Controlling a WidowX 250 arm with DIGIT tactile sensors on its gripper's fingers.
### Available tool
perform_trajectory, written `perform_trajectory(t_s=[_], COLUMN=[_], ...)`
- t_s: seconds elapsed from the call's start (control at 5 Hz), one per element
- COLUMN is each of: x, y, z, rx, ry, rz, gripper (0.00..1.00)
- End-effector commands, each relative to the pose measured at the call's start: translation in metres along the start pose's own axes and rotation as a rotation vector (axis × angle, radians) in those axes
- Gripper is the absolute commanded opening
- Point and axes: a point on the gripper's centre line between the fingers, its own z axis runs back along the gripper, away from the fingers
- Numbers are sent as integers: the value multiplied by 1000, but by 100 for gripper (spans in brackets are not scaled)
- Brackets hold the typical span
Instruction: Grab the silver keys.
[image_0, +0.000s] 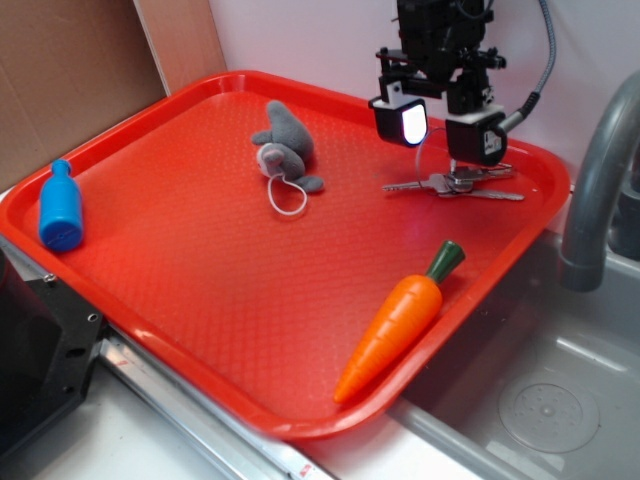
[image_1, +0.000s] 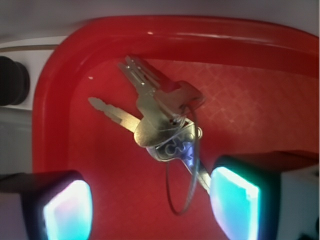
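A toy carrot (image_0: 400, 320) lies along the lower right edge of a red tray (image_0: 180, 300), nearest the onlooker, with a blue toy bottle (image_0: 58, 207) at the far left rim. Farther back, a grey plush toy (image_0: 285, 145) trails its white cord loop (image_0: 287, 195) in the upper middle. At the upper right, the silver keys (image_0: 455, 184) rest flat on the tray floor, directly beneath the gripper (image_0: 440, 125), whose jaws stand apart and empty above them. In the wrist view the keys (image_1: 160, 117) fan out, their thin wire ring (image_1: 182, 175) reaching toward the lit pads (image_1: 235, 200). Light, stiff and likely slippery, the bunch looks best pinched across the overlapping key heads rather than the springy ring.
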Motion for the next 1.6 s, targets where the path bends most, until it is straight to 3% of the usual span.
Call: perform_trajectory(t_s=[0.0, 0.6, 0.8, 1.0, 1.2, 1.4], x=[6, 20, 11, -18, -60, -85], y=[-8, -1, -17, -42, -41, -41], z=[10, -4, 16, 56, 102, 148], rx=[-5, 8, 78, 262, 353, 273], ry=[-15, 32, 44, 70, 1, -89], rz=[-31, 13, -26, -82, -129, -64], gripper=[0, 0, 0, 0, 0, 0])
